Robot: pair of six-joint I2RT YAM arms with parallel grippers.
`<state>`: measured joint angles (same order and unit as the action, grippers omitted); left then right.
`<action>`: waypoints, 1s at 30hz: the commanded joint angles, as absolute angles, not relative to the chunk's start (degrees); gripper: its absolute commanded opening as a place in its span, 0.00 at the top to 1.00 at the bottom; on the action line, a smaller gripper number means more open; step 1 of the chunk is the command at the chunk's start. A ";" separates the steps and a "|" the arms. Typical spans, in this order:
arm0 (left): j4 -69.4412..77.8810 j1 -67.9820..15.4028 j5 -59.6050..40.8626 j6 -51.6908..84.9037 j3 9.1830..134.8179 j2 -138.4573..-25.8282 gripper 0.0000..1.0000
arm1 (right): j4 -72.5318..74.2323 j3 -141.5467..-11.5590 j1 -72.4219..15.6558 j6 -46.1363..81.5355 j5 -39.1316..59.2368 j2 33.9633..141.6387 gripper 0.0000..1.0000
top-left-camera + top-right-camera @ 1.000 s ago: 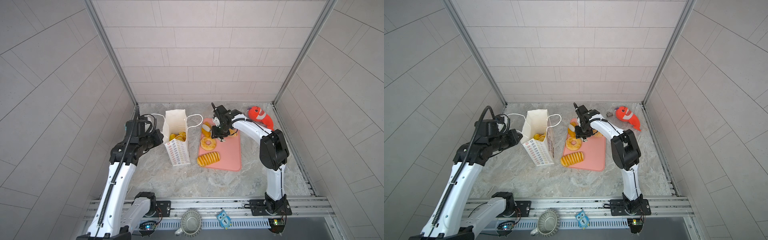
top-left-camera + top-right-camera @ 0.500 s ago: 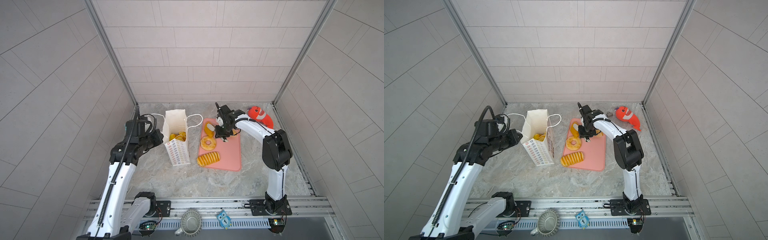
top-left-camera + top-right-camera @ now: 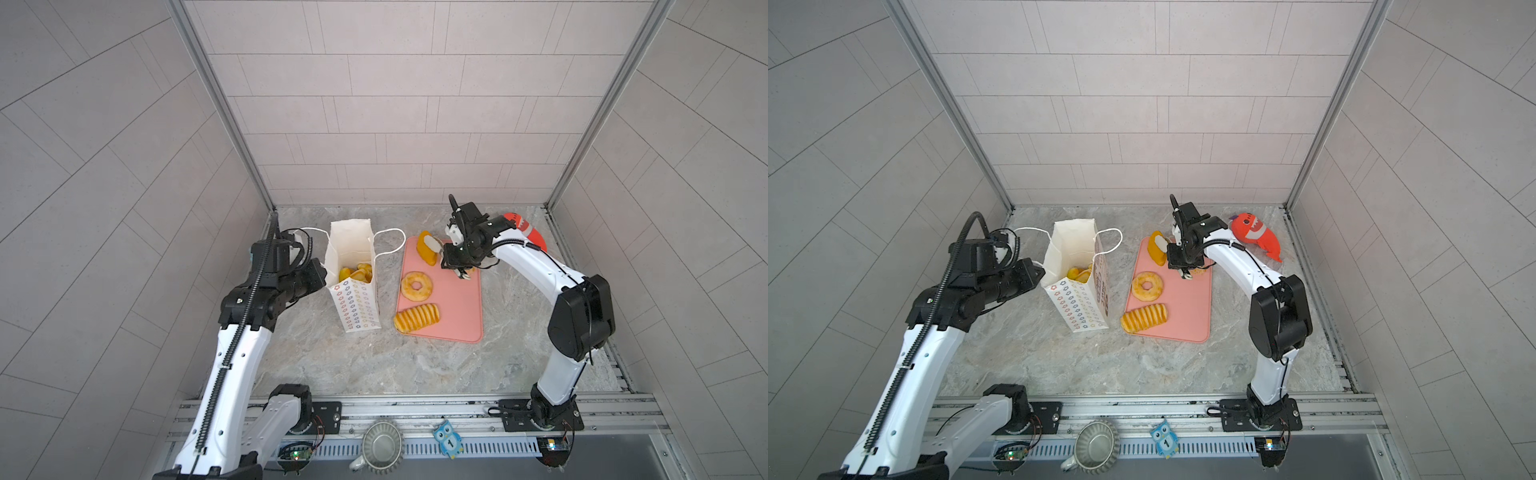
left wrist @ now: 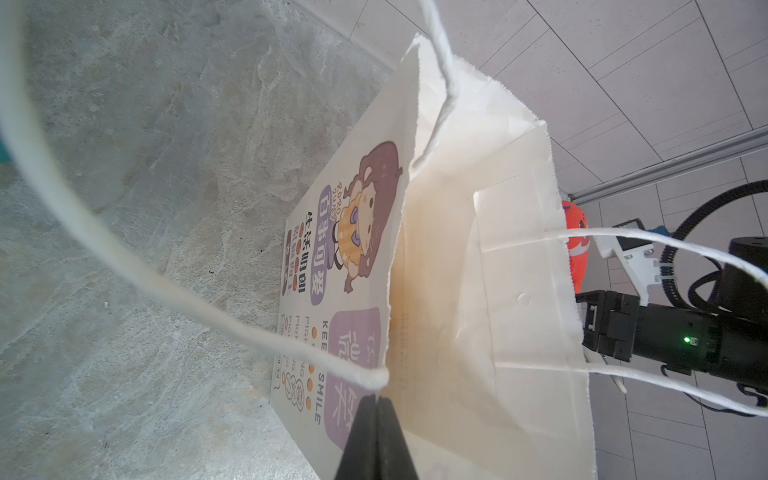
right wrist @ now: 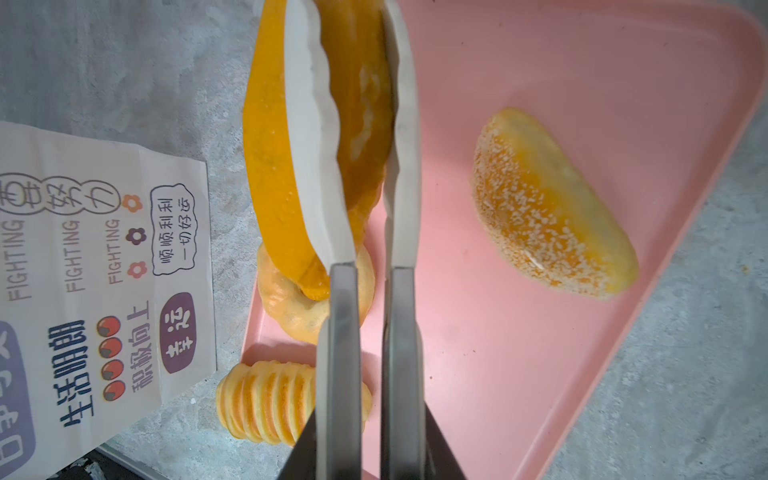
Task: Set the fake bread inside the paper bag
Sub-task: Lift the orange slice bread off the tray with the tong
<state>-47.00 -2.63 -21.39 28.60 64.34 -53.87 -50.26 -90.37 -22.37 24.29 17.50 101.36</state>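
My right gripper is shut on an orange oval loaf of fake bread, its white fingers pinching it at the far left corner of the pink board. A ring doughnut, a ridged roll and a sprinkled bun lie on the board. The white paper bag stands upright to its left with several yellow pastries inside. My left gripper is shut on the bag's rim by a cord handle, and its place shows in both top views.
An orange-red plush fish lies at the back right, behind the right arm. A metal cup and a blue owl figure sit on the front rail. Tiled walls close in the marble floor on three sides.
The right gripper has closed on the oval loaf and shifted a little to the right with it. The left arm and the bag have stayed put.
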 commanded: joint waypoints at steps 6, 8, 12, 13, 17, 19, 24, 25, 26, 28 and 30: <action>-48.77 -2.33 -20.84 28.52 65.97 -52.61 0.96 | -52.08 -88.59 -22.06 23.34 14.49 93.09 0.72; -48.80 -2.34 -20.76 28.56 66.09 -52.52 0.96 | -52.51 -88.44 -22.06 22.97 14.00 91.51 0.72; -48.92 -2.34 -20.68 28.67 66.18 -52.37 0.96 | -52.54 -87.98 -22.06 22.17 13.43 88.48 0.72; -48.98 -2.37 -20.68 28.73 66.18 -52.36 0.96 | -52.48 -87.98 -22.04 21.86 13.29 87.85 0.72; -48.91 -2.32 -20.69 28.80 66.18 -52.37 0.96 | -52.07 -88.07 -22.06 21.62 12.07 84.84 0.72; -48.88 -2.35 -20.78 28.75 66.26 -52.35 0.96 | -50.90 -87.90 -22.06 21.83 11.47 82.89 0.72; -48.76 -2.36 -20.86 28.83 66.26 -52.43 0.96 | -53.21 -91.91 -22.06 21.62 10.78 80.87 0.71; -48.76 -2.37 -20.83 28.91 66.18 -52.40 0.96 | -53.58 -92.87 -22.06 21.63 10.80 80.65 0.71; -48.78 -2.31 -20.83 28.92 66.14 -52.47 0.96 | -53.97 -93.59 -22.09 21.58 10.88 80.51 0.71; -48.67 -2.37 -20.98 28.91 66.09 -52.43 0.96 | -54.95 -95.48 -22.14 21.53 10.98 80.26 0.71; -48.66 -2.35 -20.88 28.92 66.14 -52.40 0.96 | -55.58 -97.00 -22.15 21.62 11.12 80.03 0.71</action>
